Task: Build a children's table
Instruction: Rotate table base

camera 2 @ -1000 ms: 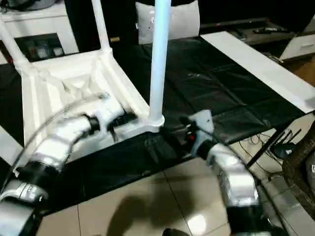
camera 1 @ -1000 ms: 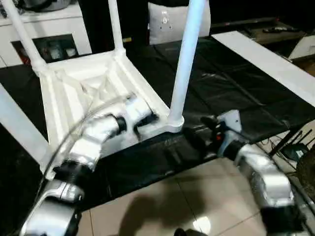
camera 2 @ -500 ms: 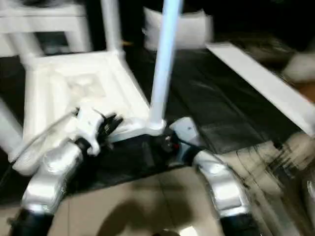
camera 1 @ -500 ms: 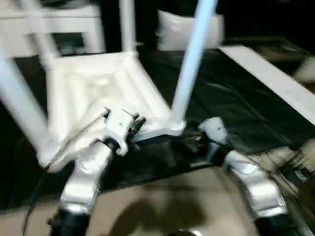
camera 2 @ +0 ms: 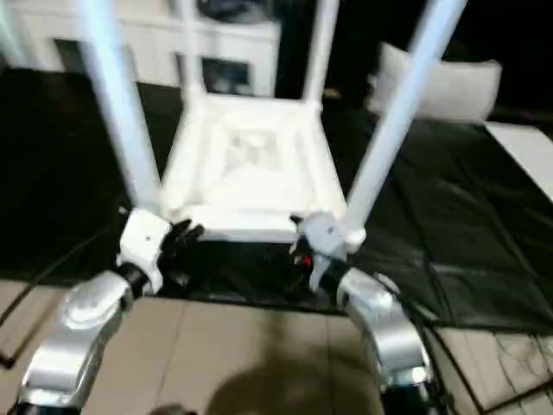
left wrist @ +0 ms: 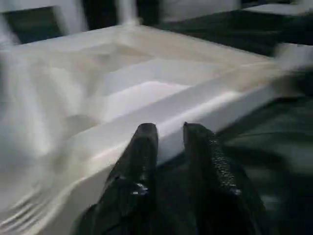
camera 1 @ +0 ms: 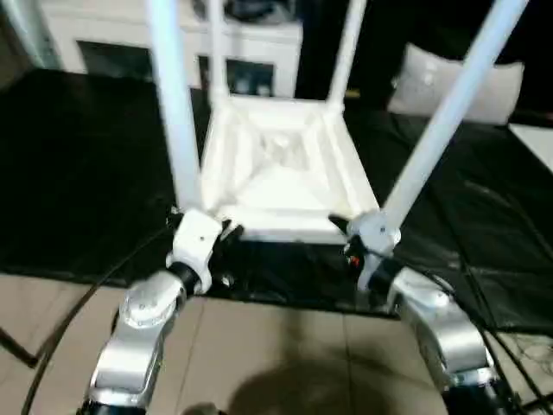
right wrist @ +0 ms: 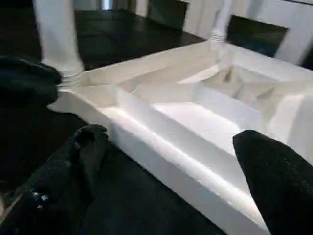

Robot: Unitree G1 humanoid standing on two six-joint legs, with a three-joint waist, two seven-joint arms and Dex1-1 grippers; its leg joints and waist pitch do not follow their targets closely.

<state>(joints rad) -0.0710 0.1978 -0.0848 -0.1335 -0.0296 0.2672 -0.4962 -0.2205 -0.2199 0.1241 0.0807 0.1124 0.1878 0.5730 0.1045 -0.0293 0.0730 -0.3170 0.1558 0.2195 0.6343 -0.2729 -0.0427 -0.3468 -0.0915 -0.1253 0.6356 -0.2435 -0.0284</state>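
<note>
Both claws at the near edge of the upturned children's table (camera 1: pixel 281 169), all four legs standing in their sockets.

The left claw (left wrist: pixel 168 131), fingers nearly together and holding nothing, sits just before the near rim of the tabletop (right wrist: pixel 205 117), by the near left leg (camera 1: pixel 175 112). The right claw (right wrist: pixel 168 152) gapes wide, the rim lying between its fingers, beside the near right leg (camera 1: pixel 441 121). Judging by this, turning the table over is next: the left claw should spread first, both should bite the rim evenly, then lift together so the legs do not swing.
</note>
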